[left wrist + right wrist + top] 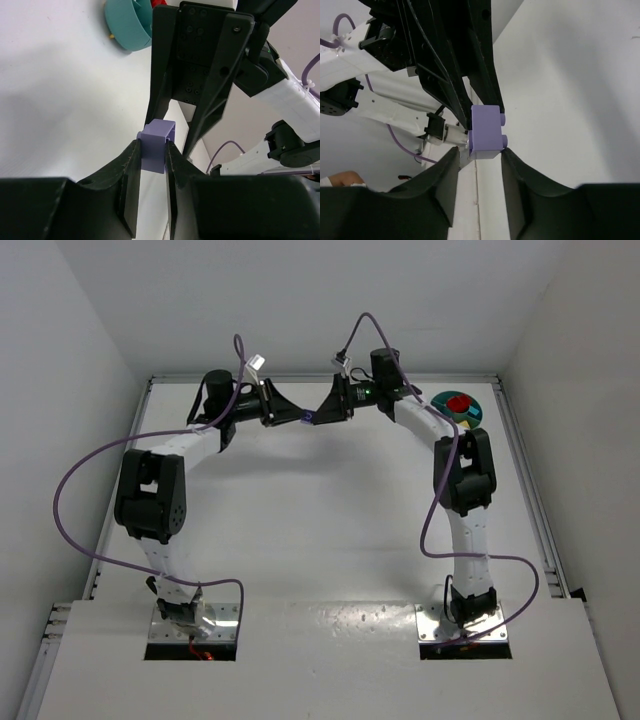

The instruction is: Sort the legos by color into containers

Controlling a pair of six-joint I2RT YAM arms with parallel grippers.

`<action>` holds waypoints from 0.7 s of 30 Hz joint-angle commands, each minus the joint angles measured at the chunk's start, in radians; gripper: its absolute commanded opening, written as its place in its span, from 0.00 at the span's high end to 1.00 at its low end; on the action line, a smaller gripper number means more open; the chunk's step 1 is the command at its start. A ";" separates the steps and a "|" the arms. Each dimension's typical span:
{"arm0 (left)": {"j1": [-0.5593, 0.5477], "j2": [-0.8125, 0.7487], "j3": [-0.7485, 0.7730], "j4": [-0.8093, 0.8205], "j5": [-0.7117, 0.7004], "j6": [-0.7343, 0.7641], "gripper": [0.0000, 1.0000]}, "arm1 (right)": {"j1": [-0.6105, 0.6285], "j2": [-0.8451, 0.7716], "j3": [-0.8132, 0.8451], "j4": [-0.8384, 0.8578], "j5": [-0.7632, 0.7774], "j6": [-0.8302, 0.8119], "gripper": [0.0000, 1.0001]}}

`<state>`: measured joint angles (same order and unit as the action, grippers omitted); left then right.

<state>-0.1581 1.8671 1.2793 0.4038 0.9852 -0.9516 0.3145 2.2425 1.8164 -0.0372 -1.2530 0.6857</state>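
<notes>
White walls close round a white table (320, 530), and both arms reach out from its near edge to meet above the far middle of it.

The left gripper (153, 146) has its two black fingers clamped on the stud side and underside of a small purple lego brick (157, 144), which is held up off the table. The brick's studs point sideways rather than up.

The right gripper (480, 152) faces it nose to nose. Its fingers stand apart on either side of the brick's free end. On one side a gap shows between finger and brick. On the stud side they come so close that I cannot tell whether they touch.

Off at the far right of the table, well apart from the two grippers, sits the round teal dish (481, 411). A red lego (459, 402) lies in one of its compartments. The other compartments are too small to make out from above.

Purple cables (70, 490) loop loosely off both arms.
</notes>
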 commanded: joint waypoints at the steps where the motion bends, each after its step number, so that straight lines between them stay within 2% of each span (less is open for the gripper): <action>1: -0.011 -0.008 0.006 0.020 0.015 0.013 0.80 | 0.008 0.015 0.049 0.057 -0.011 -0.003 0.64; 3: -0.020 -0.008 0.006 0.009 0.015 0.024 0.80 | 0.008 0.016 0.060 0.057 -0.011 -0.003 0.69; 6: -0.020 -0.008 0.006 -0.016 0.004 0.042 0.77 | 0.008 0.016 0.060 0.057 0.000 -0.012 0.81; 10: -0.020 -0.008 0.032 -0.114 -0.023 0.108 0.49 | 0.008 -0.009 0.060 0.017 0.032 -0.063 0.91; 13: -0.020 -0.017 0.066 -0.224 -0.098 0.172 0.18 | -0.012 -0.055 0.069 -0.136 0.144 -0.228 0.97; 14: -0.020 -0.017 0.066 -0.281 -0.115 0.213 0.00 | -0.021 -0.070 0.078 -0.283 0.183 -0.303 0.97; 15: -0.020 -0.026 0.078 -0.311 -0.152 0.238 0.00 | -0.022 -0.086 0.092 -0.367 0.237 -0.469 0.99; 16: -0.020 -0.039 0.078 -0.339 -0.167 0.272 0.00 | -0.022 -0.125 0.092 -0.470 0.359 -0.530 1.00; 17: -0.020 -0.048 0.078 -0.353 -0.207 0.281 0.00 | -0.022 -0.147 0.092 -0.496 0.418 -0.575 1.00; 18: -0.020 -0.048 0.078 -0.373 -0.236 0.295 0.00 | -0.031 -0.168 0.058 -0.512 0.548 -0.619 1.00; 20: -0.020 -0.060 0.103 -0.468 -0.352 0.332 0.00 | -0.031 -0.240 0.023 -0.536 0.682 -0.649 1.00; 21: -0.020 -0.060 0.135 -0.543 -0.403 0.361 0.00 | -0.031 -0.289 -0.015 -0.537 0.814 -0.690 1.00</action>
<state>-0.1711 1.8629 1.3396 0.0273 0.7528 -0.6853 0.2928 2.1307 1.8317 -0.4862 -0.7788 0.1978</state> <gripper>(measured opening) 0.997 0.207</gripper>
